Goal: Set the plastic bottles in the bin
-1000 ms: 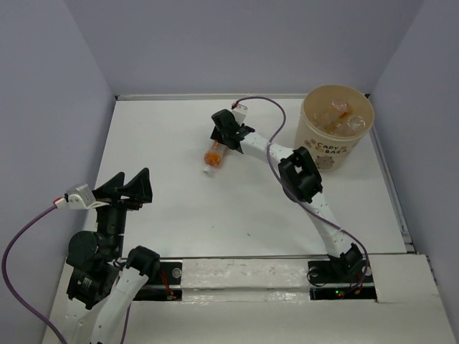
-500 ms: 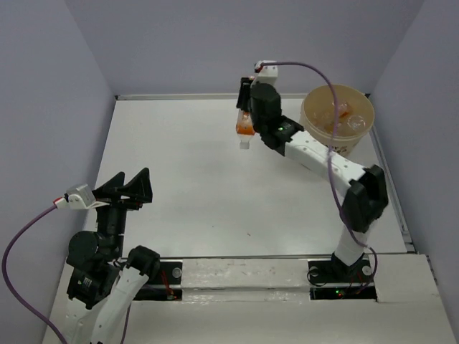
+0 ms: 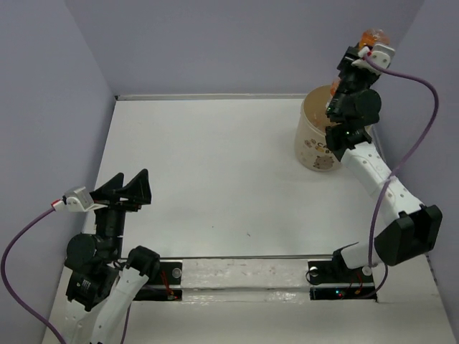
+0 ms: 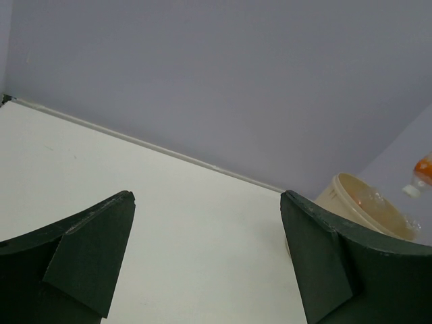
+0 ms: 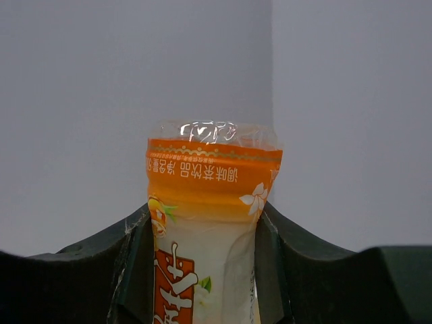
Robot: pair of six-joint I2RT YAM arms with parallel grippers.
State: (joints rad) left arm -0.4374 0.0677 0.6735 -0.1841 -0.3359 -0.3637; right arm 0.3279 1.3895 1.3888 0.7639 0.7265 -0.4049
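Note:
An orange-labelled plastic bottle [image 5: 210,202] stands bottom end up between the fingers of my right gripper [image 5: 202,214], which is shut on it. In the top view the right gripper [image 3: 364,46] holds this bottle [image 3: 374,35] high over the far right rim of the bin [image 3: 308,147], a tan paper tub at the back right of the table. The left wrist view shows the bin [image 4: 351,202] and the bottle [image 4: 422,170] hanging above it, white cap down. My left gripper [image 3: 129,188] is open with nothing in it at the near left, far from both.
Grey walls close in the table on the left, back and right. The right arm [image 3: 373,168] reaches along the right side and covers part of the bin's mouth. A purple cable [image 3: 419,115] loops beside it.
The right arm has lifted the orange-labelled bottle off the table's back middle and swung it right and up, to above the bin. The left arm has not moved.

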